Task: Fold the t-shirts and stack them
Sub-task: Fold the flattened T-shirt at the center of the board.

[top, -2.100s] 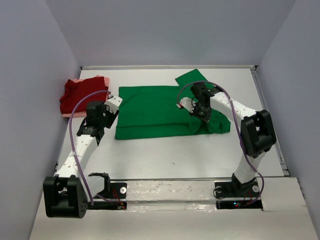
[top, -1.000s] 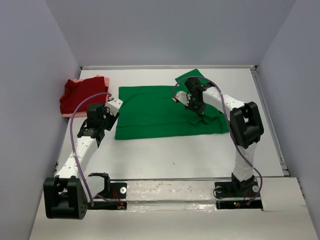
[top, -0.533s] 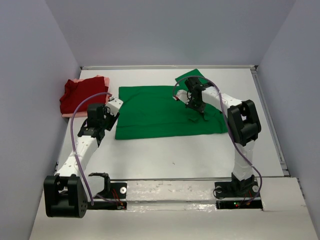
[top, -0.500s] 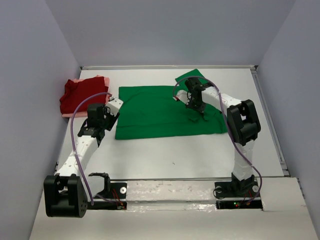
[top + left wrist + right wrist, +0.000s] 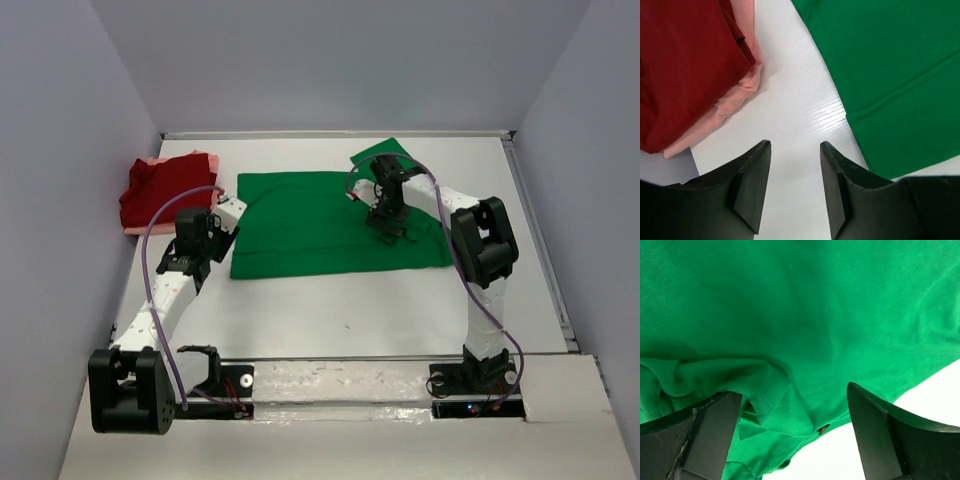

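White tabletop [image 5: 330, 300], grey walls [image 5: 330, 60] on three sides.
Bright green cloth t-shirt [image 5: 300, 220] lies mid-table; right gripper [image 5: 790, 405] spread wide over it, left gripper [image 5: 794, 147] parted, empty.

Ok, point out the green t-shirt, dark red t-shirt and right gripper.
green t-shirt [image 5: 300, 225], top view, flat middle.
dark red t-shirt [image 5: 685, 65], left wrist view, folded top face.
right gripper [image 5: 792, 390], right wrist view, between open fingertips.

No legible text, label, brand, number or sign in any view.
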Motion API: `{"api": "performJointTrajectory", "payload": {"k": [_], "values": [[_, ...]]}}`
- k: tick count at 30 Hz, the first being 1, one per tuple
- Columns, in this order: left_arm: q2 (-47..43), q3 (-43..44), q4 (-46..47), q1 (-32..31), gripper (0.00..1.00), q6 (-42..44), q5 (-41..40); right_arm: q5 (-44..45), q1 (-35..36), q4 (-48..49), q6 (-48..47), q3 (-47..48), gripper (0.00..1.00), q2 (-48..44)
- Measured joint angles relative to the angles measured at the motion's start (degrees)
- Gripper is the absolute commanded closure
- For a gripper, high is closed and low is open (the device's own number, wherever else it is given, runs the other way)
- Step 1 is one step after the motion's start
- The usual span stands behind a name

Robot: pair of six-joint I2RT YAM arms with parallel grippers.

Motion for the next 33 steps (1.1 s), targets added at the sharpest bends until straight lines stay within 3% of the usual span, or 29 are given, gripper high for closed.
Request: {"api": "performJointTrajectory", "payload": {"k": [33], "values": [[-2.6,0.0,-0.5,0.0,0.44,-0.1,1.5,9.8,-2.4,14.6,-1.9,0.2,0.07,-8.0]]}}
